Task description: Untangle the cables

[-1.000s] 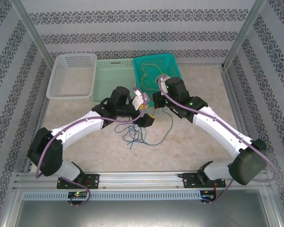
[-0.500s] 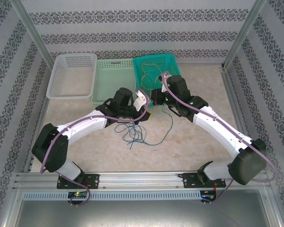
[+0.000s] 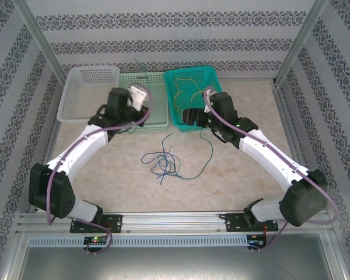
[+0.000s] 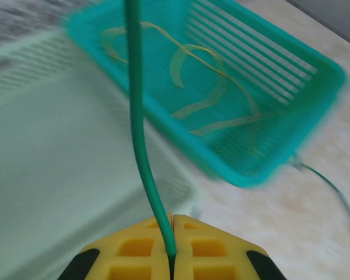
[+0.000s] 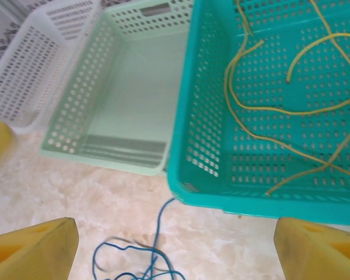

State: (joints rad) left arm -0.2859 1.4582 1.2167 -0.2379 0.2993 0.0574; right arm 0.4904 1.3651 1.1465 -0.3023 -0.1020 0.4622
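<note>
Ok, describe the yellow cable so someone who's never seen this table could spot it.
At the table's far edge, find the teal basket, rightmost of three. The yellow cable loops across its floor, unlike the blue cable tangled on the bare tabletop.

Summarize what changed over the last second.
Left pincer, shut on green cable, swung from the blue tangle away and leftward over the pale basket. Right pincer, open, barely moved beside the teal basket. Tangle and yellow cable stayed put.
</note>
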